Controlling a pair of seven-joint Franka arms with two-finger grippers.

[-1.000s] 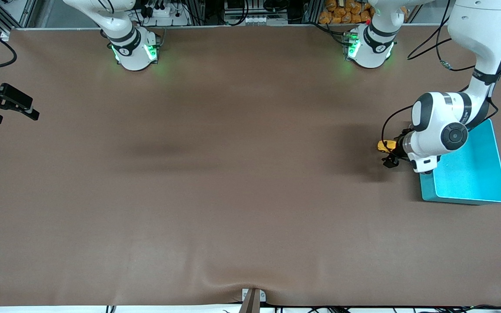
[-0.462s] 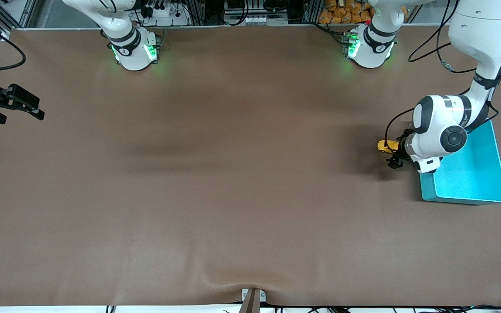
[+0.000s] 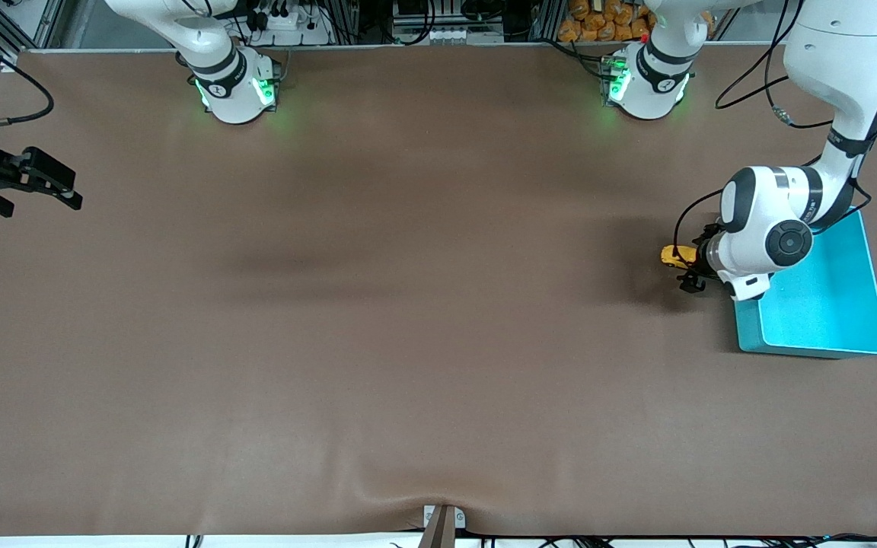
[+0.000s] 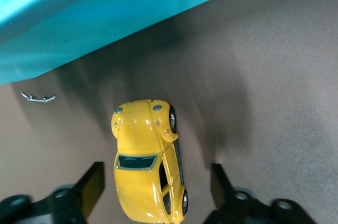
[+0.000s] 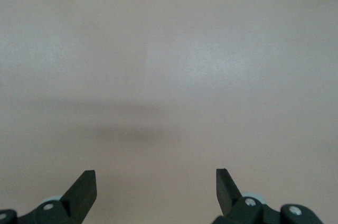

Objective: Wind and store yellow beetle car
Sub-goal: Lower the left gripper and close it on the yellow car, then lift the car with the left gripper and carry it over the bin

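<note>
1. Front view: at the right edge of the frame, your left gripper (image 3: 688,272) sits low over the yellow beetle car (image 3: 674,256), which rests on the brown table (image 3: 408,304) just beside the turquoise bin (image 3: 827,304). At the left edge, your right gripper (image 3: 35,186) waits over bare table.

2. Left wrist view: the car (image 4: 148,163) fills the lower centre, with the fingers (image 4: 92,187) spread on either side and not touching it. It looks small, light, rigid and glossy, so probably slippery; pinch the flat door sides rather than the rounded roof.

3. Right wrist view: the fingers (image 5: 84,187) are spread and hold nothing.
</note>
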